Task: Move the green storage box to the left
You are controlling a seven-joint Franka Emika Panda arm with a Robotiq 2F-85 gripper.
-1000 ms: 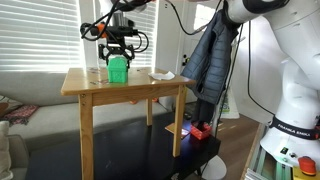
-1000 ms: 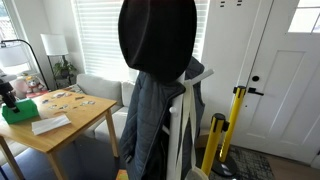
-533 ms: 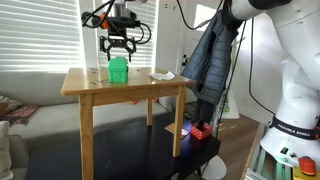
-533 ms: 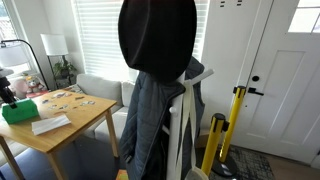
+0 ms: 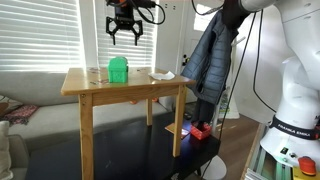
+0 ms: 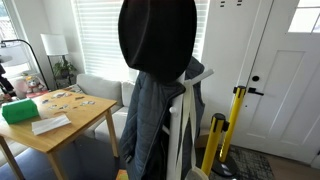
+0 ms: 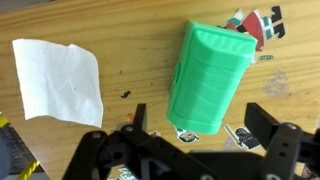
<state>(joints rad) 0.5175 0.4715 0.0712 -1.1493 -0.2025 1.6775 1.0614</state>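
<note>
Currently, wooden table: a light four-legged table in front of the window blinds. It bears every item of the task, so any sideways shift can be a slide or a short lift over its flat top.

Robot gripper: hangs high above the tabletop, almost straight over the box. The jaws are spread wide with nothing between them. This spread looks wider than the box, judged enough to let the jaws pass down either side of it. The height gives the wrist camera a full look at the top.

Green storage box: a small bright green plastic box with rounded top edges. It stands on its base on the table, free of the gripper and touching no other item. In the wrist view it lies skewed between the two finger lines.

White paper sheet: lies flat, well apart from the box. A move toward it would call for care not to drag it.

Printed picture cards: thin and flat, just beside the box's far end. They are judged no obstacle.
</note>
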